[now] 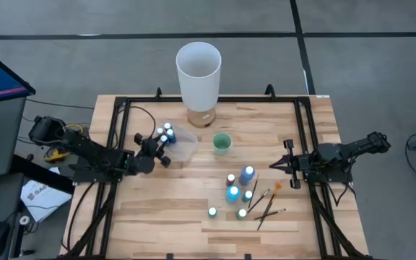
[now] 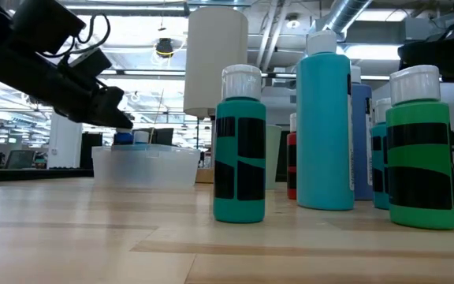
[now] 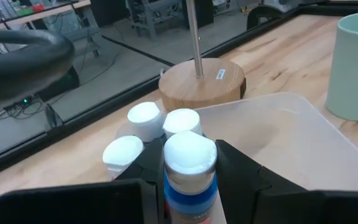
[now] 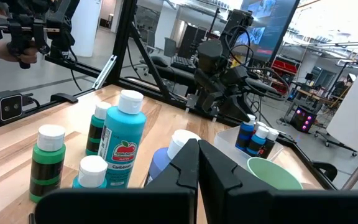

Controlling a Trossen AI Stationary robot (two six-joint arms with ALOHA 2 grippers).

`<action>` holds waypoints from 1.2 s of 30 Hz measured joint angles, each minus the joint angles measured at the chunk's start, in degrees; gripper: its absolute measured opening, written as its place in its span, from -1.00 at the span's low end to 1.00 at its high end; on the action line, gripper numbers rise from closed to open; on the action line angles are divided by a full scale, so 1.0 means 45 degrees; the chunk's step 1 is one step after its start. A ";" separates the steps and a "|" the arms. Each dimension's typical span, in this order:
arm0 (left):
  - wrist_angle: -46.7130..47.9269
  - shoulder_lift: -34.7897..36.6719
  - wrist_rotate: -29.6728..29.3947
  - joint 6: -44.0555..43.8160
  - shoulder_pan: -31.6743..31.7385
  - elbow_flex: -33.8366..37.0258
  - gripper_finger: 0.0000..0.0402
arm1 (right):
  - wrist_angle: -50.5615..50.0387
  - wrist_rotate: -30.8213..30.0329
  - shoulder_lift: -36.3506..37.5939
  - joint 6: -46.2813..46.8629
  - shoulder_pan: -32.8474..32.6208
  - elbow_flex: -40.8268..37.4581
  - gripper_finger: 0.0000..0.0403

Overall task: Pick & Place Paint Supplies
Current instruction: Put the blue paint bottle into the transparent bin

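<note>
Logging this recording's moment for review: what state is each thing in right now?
left tool: shut on a blue paint bottle, over the clear bin
right tool: shut, empty, at the table's right
clear bin: upright, three capped bottles inside
loose bottles: upright, capped, on the table
brushes: lying flat
green cup: upright
white cylinder: upright on its wooden base

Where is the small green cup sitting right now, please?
In the high view, the small green cup stands near the table's middle, just right of the clear plastic container and in front of the tall white cylinder.
</note>
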State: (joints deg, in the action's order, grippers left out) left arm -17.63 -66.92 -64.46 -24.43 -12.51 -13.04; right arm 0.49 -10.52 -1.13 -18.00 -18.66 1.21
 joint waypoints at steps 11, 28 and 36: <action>0.0000 0.0000 0.1066 0.0036 0.0671 0.0000 -0.55 | 0.0000 0.0000 0.0000 0.0000 0.0001 0.0000 -1.00; 0.0005 -0.0005 0.1484 0.0041 0.0695 -0.0005 -0.55 | 0.0000 -0.0005 0.0000 0.0000 0.0002 -0.0005 -1.00; 0.0010 -0.0005 0.1514 0.0041 0.0695 -0.0005 -0.55 | 0.0002 0.0000 0.0005 0.0000 0.0002 -0.0003 -1.00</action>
State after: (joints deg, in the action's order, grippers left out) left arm -17.58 -66.94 -57.64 -24.25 -9.39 -13.06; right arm 0.50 -10.52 -1.10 -18.00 -18.65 1.20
